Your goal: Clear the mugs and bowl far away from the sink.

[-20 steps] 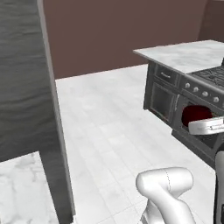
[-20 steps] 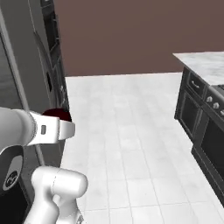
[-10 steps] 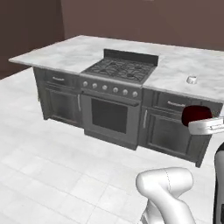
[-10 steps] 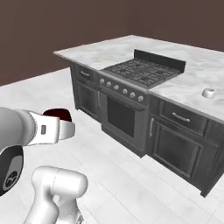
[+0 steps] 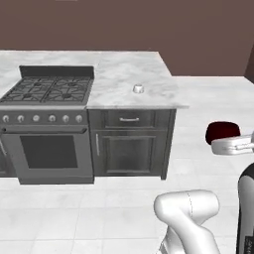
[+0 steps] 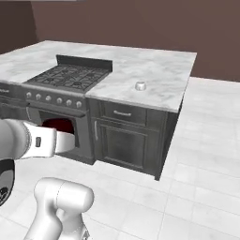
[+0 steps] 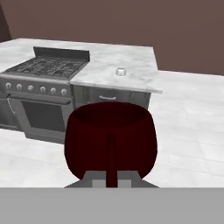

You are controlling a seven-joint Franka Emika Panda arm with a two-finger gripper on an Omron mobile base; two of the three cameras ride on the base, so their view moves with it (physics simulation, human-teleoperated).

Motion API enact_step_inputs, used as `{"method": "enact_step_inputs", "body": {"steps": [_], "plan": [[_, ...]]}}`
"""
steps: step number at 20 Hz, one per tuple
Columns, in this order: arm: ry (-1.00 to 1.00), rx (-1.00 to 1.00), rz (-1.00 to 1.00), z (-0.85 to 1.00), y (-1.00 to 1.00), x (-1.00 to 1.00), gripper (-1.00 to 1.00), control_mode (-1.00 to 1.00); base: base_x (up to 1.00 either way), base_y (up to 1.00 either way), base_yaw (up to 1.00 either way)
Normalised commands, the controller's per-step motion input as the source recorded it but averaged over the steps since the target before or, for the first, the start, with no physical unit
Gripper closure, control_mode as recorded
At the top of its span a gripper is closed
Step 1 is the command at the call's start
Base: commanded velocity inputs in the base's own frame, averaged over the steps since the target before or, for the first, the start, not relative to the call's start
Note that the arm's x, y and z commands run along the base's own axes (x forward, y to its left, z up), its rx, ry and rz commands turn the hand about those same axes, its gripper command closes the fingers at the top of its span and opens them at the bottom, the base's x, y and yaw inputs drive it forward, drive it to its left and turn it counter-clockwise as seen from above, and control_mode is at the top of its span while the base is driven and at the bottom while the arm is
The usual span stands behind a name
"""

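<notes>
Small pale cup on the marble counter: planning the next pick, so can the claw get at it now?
Probably not. The claw is shut on a dark red handled cup, and the small pale cup sits on the grey-white marble counter across open floor, apparently beyond reach.

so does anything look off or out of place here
Mostly tidy. A dark red mug rides at the fingers, handle toward the camera. One small pale object sits alone on the marble counter right of the stove; too small to identify. Nothing looks spilled or tipped.
</notes>
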Motion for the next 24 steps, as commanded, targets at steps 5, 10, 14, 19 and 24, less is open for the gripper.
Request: {"method": "enact_step_inputs", "body": {"steps": [5,10,14,19,24], "plan": [[0.0,0.0,0.0,0.0,0.0,0.0,1.0,1.0,0.85,-0.37,-0.22],[0.0,0.0,0.0,0.0,0.0,0.0,1.0,1.0,1.0,-0.16,-0.16],[0.0,0.0,0.0,0.0,0.0,0.0,1.0,1.0,0.98,-0.21,-0.1],[0.0,0.0,0.0,0.0,0.0,0.0,1.0,1.0,0.86,-0.29,-0.08],[0.0,0.0,0.0,0.0,0.0,0.0,1.0,1.0,0.72,-0.34,-0.08]]}}
